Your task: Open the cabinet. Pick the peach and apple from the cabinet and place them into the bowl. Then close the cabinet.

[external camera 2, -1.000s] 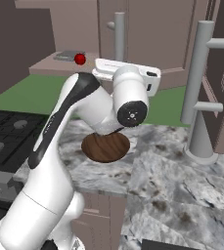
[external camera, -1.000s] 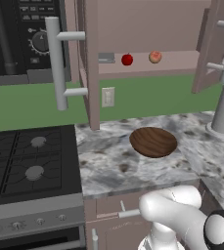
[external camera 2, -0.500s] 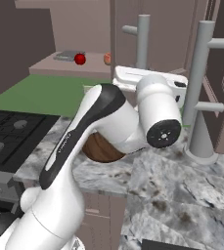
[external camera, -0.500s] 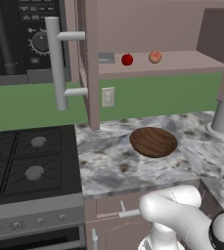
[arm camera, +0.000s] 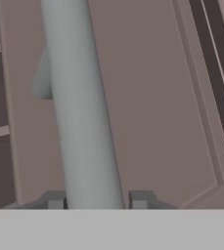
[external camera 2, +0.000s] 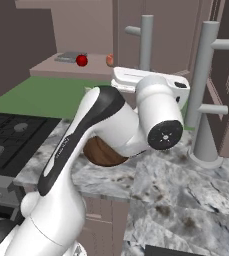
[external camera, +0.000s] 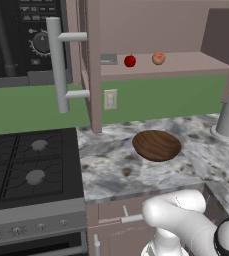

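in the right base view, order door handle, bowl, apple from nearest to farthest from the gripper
1. Door handle: between the gripper fingertips, on the right cabinet door.
2. Bowl: on the counter, below and left, partly behind the arm.
3. Apple: on the cabinet shelf, far left.

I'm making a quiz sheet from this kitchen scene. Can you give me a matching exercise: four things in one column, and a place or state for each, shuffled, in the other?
Things:
1. bright red apple
2. pale orange-pink peach
3. wide dark brown wooden bowl
4. long grey bar handle

Places or states:
A. on the speckled counter, empty
B. between the jaws
C. on the cabinet shelf, next to a flat grey item
D. on the cabinet shelf, right of the red fruit

Pairs: 1-C, 2-D, 3-A, 4-B
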### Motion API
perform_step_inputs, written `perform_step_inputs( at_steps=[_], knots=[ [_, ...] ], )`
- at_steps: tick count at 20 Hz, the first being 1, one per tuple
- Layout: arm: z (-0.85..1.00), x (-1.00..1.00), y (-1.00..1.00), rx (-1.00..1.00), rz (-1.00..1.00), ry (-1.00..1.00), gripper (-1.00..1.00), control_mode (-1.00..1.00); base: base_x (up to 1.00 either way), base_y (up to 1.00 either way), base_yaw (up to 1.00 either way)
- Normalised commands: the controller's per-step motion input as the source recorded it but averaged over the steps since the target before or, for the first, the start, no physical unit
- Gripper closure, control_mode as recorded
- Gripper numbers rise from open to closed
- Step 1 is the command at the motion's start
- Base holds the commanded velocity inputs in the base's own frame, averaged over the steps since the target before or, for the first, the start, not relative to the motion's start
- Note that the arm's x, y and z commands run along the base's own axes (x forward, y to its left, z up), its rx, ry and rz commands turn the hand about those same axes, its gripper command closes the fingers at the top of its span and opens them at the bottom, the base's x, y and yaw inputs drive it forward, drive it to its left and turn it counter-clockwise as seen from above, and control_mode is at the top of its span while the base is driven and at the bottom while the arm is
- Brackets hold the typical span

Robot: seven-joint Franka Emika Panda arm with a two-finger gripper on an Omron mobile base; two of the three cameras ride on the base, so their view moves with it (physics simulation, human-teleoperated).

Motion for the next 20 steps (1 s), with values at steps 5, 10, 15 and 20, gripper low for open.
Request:
perform_step_inputs(
  at_steps=[5, 10, 15, 20],
  knots=[
    [0.06, -0.19, -0.26, 0.03, 0.00, -0.03, -1.00, -1.00, 0.00, 0.00, 0.00],
    [0.17, -0.47, -0.20, 0.00, -0.03, -0.09, -1.00, -1.00, 0.00, 0.00, 0.00],
    [0.02, -0.76, -0.04, -0.03, -0.17, -0.06, -1.00, -1.00, 0.00, 0.00, 0.00],
    [0.00, -0.92, 0.10, -0.05, -0.24, -0.21, -1.00, -1.00, 0.00, 0.00, 0.00]
  ],
)
